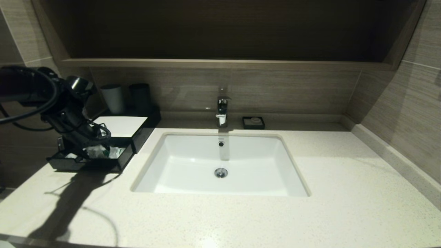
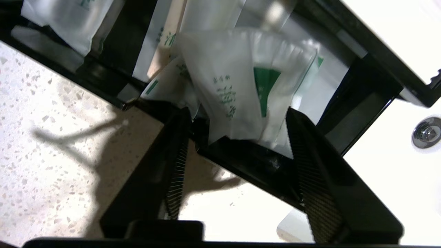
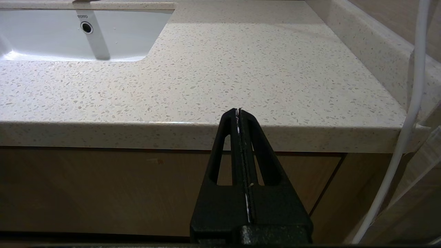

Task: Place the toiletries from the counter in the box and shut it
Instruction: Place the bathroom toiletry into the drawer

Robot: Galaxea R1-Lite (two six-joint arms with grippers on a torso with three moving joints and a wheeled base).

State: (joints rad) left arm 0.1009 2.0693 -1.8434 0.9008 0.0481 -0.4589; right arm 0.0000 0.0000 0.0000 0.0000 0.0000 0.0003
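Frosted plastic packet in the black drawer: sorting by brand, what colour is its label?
Green, clearest in the left wrist view.

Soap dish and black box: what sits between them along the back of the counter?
In the head view, only the faucet stands between the box and the soap dish, above the sink; the rest is bare counter.

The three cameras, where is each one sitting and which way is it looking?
Head view: up on the robot's head, looking forward and down at the counter, sink and box; the left arm shows.
Left wrist view: behind the left gripper, looking into the box's open drawer at the packets; open fingers show.
Right wrist view: above the counter edge, looking across it; the right gripper shows, shut.
All three share the sink.
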